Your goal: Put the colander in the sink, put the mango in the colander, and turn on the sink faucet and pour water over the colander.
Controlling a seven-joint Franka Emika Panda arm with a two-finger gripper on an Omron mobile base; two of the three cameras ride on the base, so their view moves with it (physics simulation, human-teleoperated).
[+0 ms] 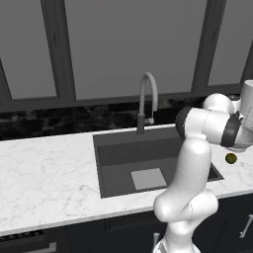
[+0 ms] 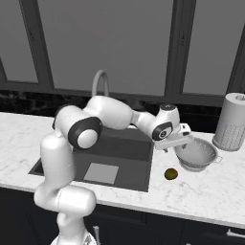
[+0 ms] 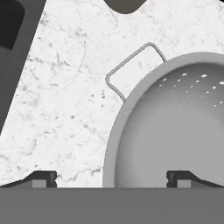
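- Hovering over the colander (image 2: 196, 154), the gripper (image 2: 184, 139) hangs with jaws spread wide, holding nothing; one fingertip (image 3: 41, 178) sits over bare counter (image 2: 210, 191), the other over the bowl's interior.
- Colander rests upright on the marble counter, right of the sink (image 2: 115, 153), near the counter's back edge.
- Mango (image 2: 171, 174) lies on the counter just in front of the colander, beside the sink's right front corner.
- Faucet (image 1: 147, 101) stands behind the sink.
- A white canister (image 2: 231, 122) stands beyond the colander.
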